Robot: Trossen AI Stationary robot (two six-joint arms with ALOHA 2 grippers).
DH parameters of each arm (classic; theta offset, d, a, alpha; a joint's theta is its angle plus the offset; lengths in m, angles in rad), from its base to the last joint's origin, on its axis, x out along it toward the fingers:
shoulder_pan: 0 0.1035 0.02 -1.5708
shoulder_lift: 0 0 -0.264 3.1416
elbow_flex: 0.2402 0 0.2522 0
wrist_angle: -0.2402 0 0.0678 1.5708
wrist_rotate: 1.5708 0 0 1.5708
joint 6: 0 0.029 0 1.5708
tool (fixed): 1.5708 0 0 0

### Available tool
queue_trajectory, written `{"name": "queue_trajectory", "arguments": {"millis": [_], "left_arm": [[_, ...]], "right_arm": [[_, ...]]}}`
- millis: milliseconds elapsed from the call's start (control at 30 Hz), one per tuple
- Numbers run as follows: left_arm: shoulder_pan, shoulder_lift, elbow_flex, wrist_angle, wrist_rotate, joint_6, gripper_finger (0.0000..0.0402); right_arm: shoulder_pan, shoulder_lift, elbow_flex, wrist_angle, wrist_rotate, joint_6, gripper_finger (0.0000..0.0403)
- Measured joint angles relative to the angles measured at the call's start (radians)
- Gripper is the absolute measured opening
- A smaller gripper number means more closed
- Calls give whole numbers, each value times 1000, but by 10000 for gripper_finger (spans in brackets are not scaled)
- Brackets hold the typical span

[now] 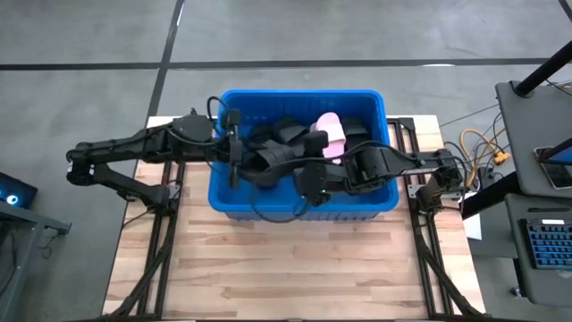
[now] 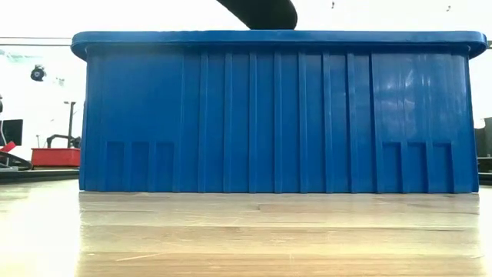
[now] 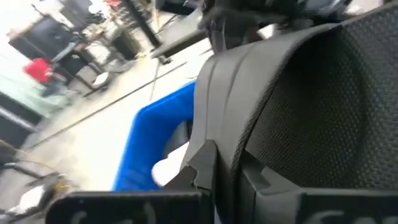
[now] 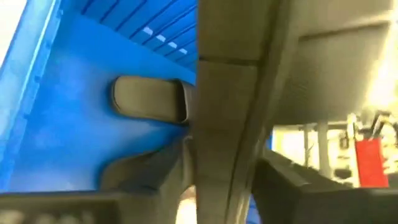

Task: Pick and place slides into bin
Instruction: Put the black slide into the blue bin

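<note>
Both arms reached over the bin (image 1: 223, 192).
Each gripper pinched a black sandal (image 3: 323, 99); rubber looked light and bendy, best gripped by the sole edge or strap.

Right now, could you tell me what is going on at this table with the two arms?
Both arms reach over the blue bin on the wooden table. Inside lie black slides and a pink slide. The left gripper and right gripper are over the pile, and each wrist view shows a black slide close up against the fingers. No slides are visible on the table outside the bin.
</note>
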Motion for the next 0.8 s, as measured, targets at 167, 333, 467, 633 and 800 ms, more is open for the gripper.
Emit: {"name": "queue_trajectory", "arguments": {"millis": [167, 333, 467, 633, 800], "left_arm": [[0, -67, 0, -24, -104, 66, 2], [2, -135, 1, -67, -293, 60, 1], [2, -161, -12, -140, -474, -15, 1], [1, -134, -35, -169, -555, -174, 0], [1, -57, -69, -160, -698, -234, 0]], "right_arm": [[-2, -11, 2, 0, 12, 119, 211], [0, -20, 1, -26, 18, 299, 229], [-5, -34, 1, -100, 82, 460, 230], [-31, -63, 1, -200, 163, 681, 224], [-106, -115, 1, -279, 179, 940, 223]]}}
